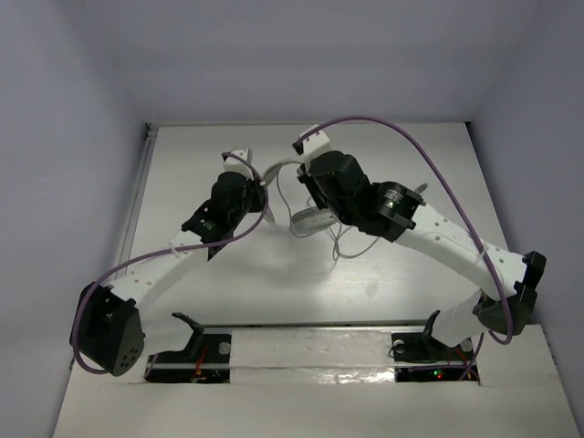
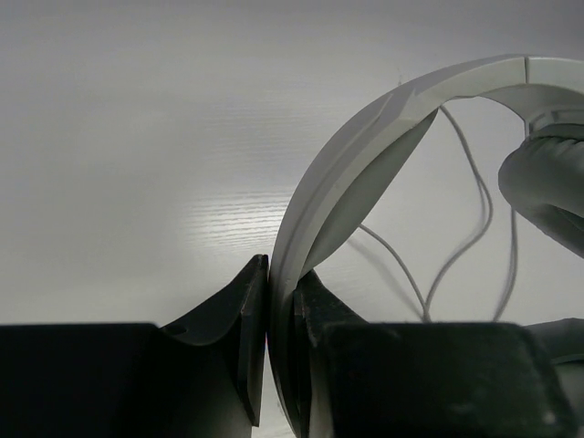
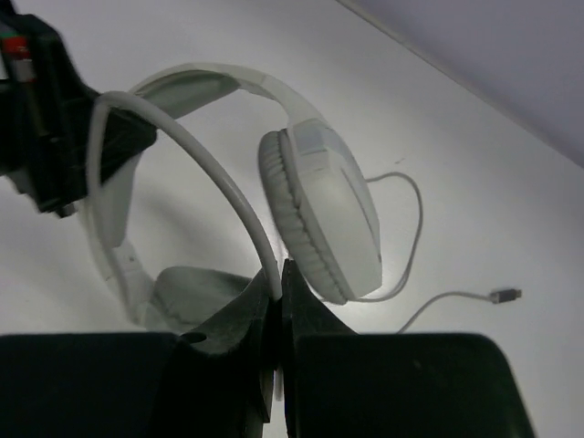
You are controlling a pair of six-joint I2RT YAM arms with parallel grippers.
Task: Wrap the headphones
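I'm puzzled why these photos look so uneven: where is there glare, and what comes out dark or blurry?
Top view: glare whitens the table centre. Left wrist: a bright streak on the table, the left fingers near-black, the headphones soft up close. Right wrist: right fingers black, the cord overexposed.

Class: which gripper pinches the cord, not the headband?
The right gripper: it pinches the thin cord, while the left gripper clamps the broad headband.
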